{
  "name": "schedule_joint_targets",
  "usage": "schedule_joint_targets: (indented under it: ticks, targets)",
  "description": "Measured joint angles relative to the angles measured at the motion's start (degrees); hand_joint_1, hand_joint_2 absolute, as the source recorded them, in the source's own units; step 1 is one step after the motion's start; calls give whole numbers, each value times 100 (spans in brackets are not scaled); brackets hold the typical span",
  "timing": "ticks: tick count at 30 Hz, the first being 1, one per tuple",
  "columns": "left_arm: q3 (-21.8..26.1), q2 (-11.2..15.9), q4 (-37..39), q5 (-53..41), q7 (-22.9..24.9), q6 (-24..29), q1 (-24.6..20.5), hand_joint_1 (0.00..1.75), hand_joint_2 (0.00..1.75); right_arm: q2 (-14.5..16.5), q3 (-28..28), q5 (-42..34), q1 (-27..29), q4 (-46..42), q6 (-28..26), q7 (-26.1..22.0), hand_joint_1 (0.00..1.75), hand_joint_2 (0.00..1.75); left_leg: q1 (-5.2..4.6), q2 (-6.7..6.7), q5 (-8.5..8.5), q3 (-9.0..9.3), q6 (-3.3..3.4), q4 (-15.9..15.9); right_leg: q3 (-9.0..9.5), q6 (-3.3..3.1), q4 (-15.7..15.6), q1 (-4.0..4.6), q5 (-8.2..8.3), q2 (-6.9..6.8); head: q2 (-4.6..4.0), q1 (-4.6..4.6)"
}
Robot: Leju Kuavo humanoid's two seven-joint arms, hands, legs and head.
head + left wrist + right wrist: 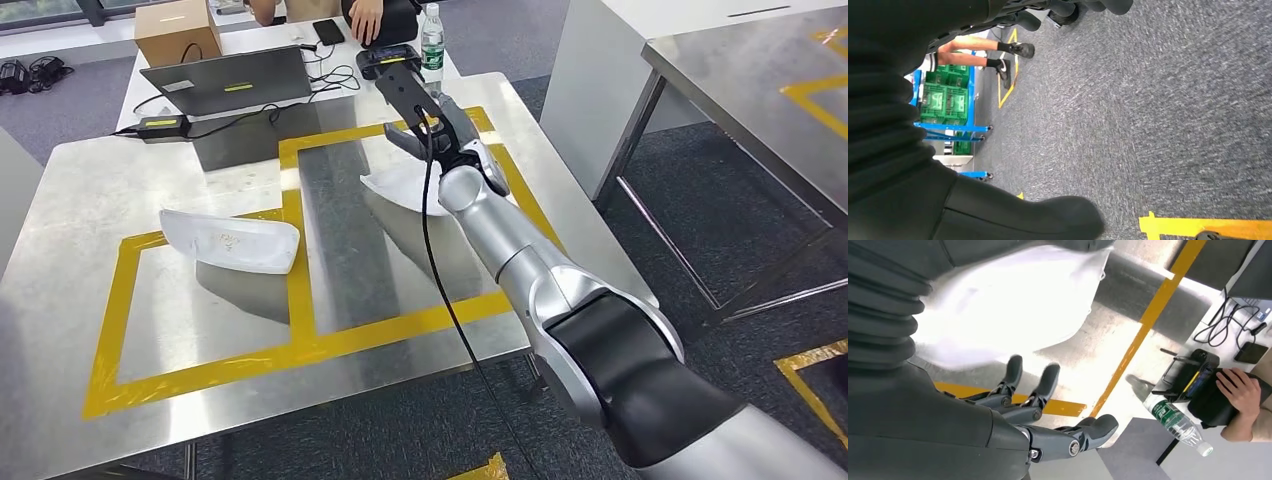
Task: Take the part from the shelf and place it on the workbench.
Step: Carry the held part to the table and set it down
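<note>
A white moulded part (398, 188) lies on the steel workbench (90, 180), inside the right yellow-taped square. My right hand (437, 132) hovers just over its far edge with fingers stretched out and apart, gripping nothing. In the right wrist view the white part (1013, 300) lies beyond the tips of the spread fingers (1013, 372), outside the open hand. A second white part (231, 240) rests in the left taped square. My left hand (998, 212) hangs over grey carpet, thumb and fingers apart with nothing between them.
Behind the workbench a white table carries a laptop (225, 80), a cardboard box (178, 30), a water bottle (432, 40) and a black device (385, 60) near a person's hand (366, 20). Another steel table (760, 80) stands right. A blue rack of green crates (945, 97) stands beside a person's legs (998, 55).
</note>
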Motion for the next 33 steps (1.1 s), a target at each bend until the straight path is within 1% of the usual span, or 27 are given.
schedule_joint_targets:
  ticks: [4, 5, 7, 8, 9, 10, 12, 13, 14, 15, 16, 17, 18, 19, 20, 21, 22, 23, 24, 25, 27, 28, 29, 30, 31, 32, 33]
  targets:
    - [0, -5, 0, 1, 60, 0, 0, 0, 0, -5, -3, -1, 4, 0, -47, 5, 0, 0, -4, 0, 2, 0, -6, 7, 6, 2, -1, -4, 7, 0, 0, 0]
    - [0, -5, 0, 2, 71, 0, -1, 0, 0, -9, -5, -4, 6, 0, -59, 5, 0, 0, -9, 0, -2, -5, 2, 18, 13, 12, -16, -17, 17, -1, 0, 0]
    - [0, -8, 0, 3, 82, 0, -3, 0, 0, -22, -30, -30, 11, -1, -99, -7, 0, 0, 2, 9, 59, 46, 70, -58, 52, 54, -67, -27, 48, -3, 0, -2]
    - [0, -15, 0, 5, 86, 0, -7, 0, 0, -38, -59, -61, 13, -1, -125, -24, 0, 0, 20, 18, 114, 94, 110, -139, 54, 84, -60, -29, 23, -5, 0, 5]
    - [0, -23, -1, 7, 88, -1, -13, 0, 0, -54, -98, -100, 12, -2, -151, -55, 0, 0, 46, 31, 176, 144, 144, -229, 5, 112, 65, -24, -73, -6, 0, 13]
    - [0, -33, -1, 8, 88, -3, -18, 0, 0, -75, -141, -158, 18, -2, -175, -100, 0, 0, 78, 48, 215, 175, 152, -291, -103, 136, 315, -33, -232, -8, 0, 22]
    - [1, -42, -1, 9, 88, -11, -23, 0, 0, -114, -242, -309, 55, -2, -197, -229, 0, 0, 107, 59, 228, 172, 154, -299, -436, 201, 1063, -79, -584, -7, 0, 33]
    - [2, -46, 0, 10, 87, -15, -19, 0, 0, -133, -300, -387, 87, -2, -201, -289, 0, 0, 128, 61, 220, 163, 143, -280, -554, 239, 1332, -114, -663, -9, 0, 33]
    - [2, -50, 0, 12, 87, -17, -15, 0, 0, -151, -362, -447, 115, -2, -203, -338, 0, 0, 155, 60, 207, 149, 121, -252, -586, 281, 1415, -155, -645, -12, 0, 34]
    - [2, -55, 0, 15, 87, -17, -11, 0, 0, -165, -419, -482, 128, -3, -204, -371, 0, 0, 192, 57, 183, 126, 79, -202, -493, 332, 1245, -202, -520, -18, 0, 35]
    - [2, -59, 0, 19, 87, -17, -9, 0, 0, -174, -463, -516, 128, -3, -197, -401, 0, 0, 231, 54, 144, 93, 16, -124, -309, 390, 898, -254, -350, -27, 0, 36]
    - [2, -51, -3, 21, 87, -17, -9, 0, 0, -183, -504, -584, 118, -4, -154, -452, 0, 0, 258, 49, 97, 39, -59, -32, -131, 439, 584, -282, -247, -12, 0, 41]
    - [2, -46, -7, 23, 87, -19, -11, 0, 0, -181, -553, -723, 114, -13, -43, -534, 0, 0, 271, 45, 47, -19, -135, 77, -5, 436, 343, -303, -179, 12, 0, 45]
    - [2, -40, -10, 23, 87, -21, -14, 0, 0, -180, -632, -970, 121, -31, 164, -650, 0, 0, 270, 42, 13, -63, -195, 153, 40, 404, 249, -306, -180, 35, 0, 47]
    - [2, -34, -11, 24, 87, -25, -14, 0, 0, -178, -748, -1289, 133, -59, 473, -808, 0, 0, 262, 36, 5, -97, -237, 189, 15, 343, 283, -291, -215, 60, 0, 46]
    - [2, -41, -9, 26, 87, -28, -10, 0, 0, -173, -895, -1640, 149, -104, 830, -995, 0, 0, 263, 32, 13, -111, -269, 200, -15, 269, 300, -288, -201, 61, 0, 42]
    - [2, -44, -5, 32, 86, -30, -2, 0, 0, -176, -1060, -1985, 157, -168, 1199, -1194, 0, 0, 272, 30, 23, -124, -294, 188, -38, 220, 312, -283, -189, 51, 0, 37]
    - [3, -45, -1, 41, 82, -27, 7, 0, 0, -175, -1225, -2300, 158, -255, 1567, -1396, 0, 0, 278, 34, -21, -156, -308, 226, -58, 172, 313, -278, -169, 41, 0, 31]
    - [3, -45, 1, 56, 77, -13, 15, 0, 0, -175, -1378, -2607, 158, -367, 1910, -1571, 0, 0, 278, 42, -138, -215, -309, 356, -78, 127, 302, -275, -143, 29, 0, 27]
    - [3, -45, 2, 82, 68, 10, 22, 0, 0, -177, -1513, -2924, 162, -501, 2230, -1716, 0, 0, 266, 50, -325, -306, -297, 597, -98, 89, 288, -269, -116, 15, 0, 22]
    - [12, -45, 2, 180, 30, 107, 49, 0, 0, -178, -1710, -3635, 217, -879, 2830, -1947, 0, 0, 219, 56, -778, -550, -253, 1321, -151, 39, 275, -238, -58, -8, 0, 16]
    - [23, -45, 2, 244, -3, 163, 73, 0, 0, -177, -1760, -3981, 280, -1124, 3018, -2046, 0, 0, 193, 55, -923, -631, -228, 1618, -185, 24, 273, -216, -27, -14, 0, 15]
    - [44, -46, 3, 314, -44, 223, 104, 0, 0, -175, -1783, -4303, 373, -1433, 3117, -2153, 0, 0, 168, 55, -973, -628, -194, 1748, -222, 16, 273, -192, 7, -17, 0, 14]
    - [72, -48, 4, 374, -85, 272, 140, 0, 0, -176, -1781, -4562, 491, -1781, 3093, -2264, 0, 0, 141, 55, -922, -519, -149, 1660, -257, 13, 273, -171, 41, -17, 0, 15]
    - [104, -50, 5, 420, -119, 309, 173, 0, 0, -185, -1770, -4730, 614, -2123, 3007, -2364, 0, 0, 110, 55, -801, -309, -93, 1362, -291, 18, 272, -156, 78, -17, 0, 15]
    - [137, -51, 6, 457, -145, 342, 200, 0, 0, -198, -1756, -4860, 738, -2490, 2905, -2465, 0, 0, 74, 56, -693, -50, -36, 949, -321, 31, 272, -149, 120, -19, 0, 16]
    - [164, -54, 7, 483, -162, 368, 221, 0, 0, -221, -1741, -4962, 861, -2843, 2820, -2548, 0, 0, 35, 64, -595, 149, 1, 593, -340, 58, 262, -140, 164, -21, 0, 20]
